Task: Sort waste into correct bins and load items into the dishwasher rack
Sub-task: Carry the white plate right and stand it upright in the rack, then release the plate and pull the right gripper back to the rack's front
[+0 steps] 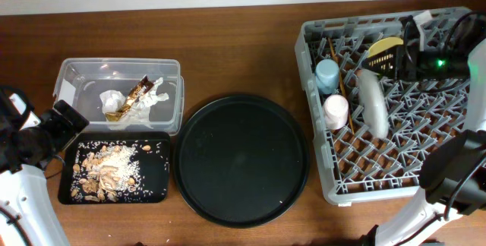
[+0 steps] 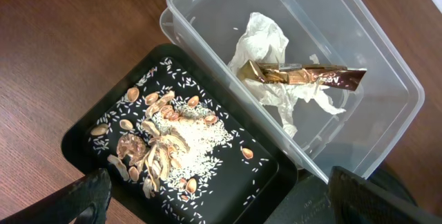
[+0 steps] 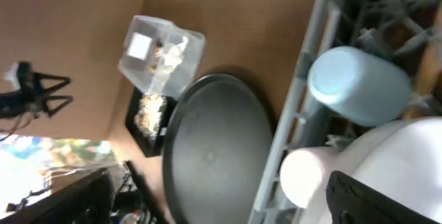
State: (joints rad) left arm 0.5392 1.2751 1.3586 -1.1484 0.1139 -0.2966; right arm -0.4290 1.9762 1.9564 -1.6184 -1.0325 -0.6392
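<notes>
The clear tub (image 1: 83, 75) holds the white napkin (image 2: 266, 41) and the gold-brown wrapper (image 2: 304, 77). The shallow black tray (image 1: 156, 178) in front of it holds the beige food scraps (image 2: 169, 141). My left gripper (image 2: 221, 196) is open and empty above this tray's edge, at the table's left (image 1: 64, 124). The grey rack (image 1: 334, 189) holds the blue cup (image 1: 327, 75), pink cup (image 1: 336, 111), chopsticks (image 1: 343, 94), pale plate (image 1: 372, 103) on edge and yellow bowl (image 1: 386, 50). My right gripper (image 3: 221, 203) is open and empty, above the rack's far side (image 1: 395, 62).
The large round black tray (image 1: 241, 159) lies between the bins and the rack, with nothing on it. The right wrist view shows the blue cup (image 3: 359, 86) and pink cup (image 3: 311, 175) close by. The right arm's cables hang over the rack's far right corner.
</notes>
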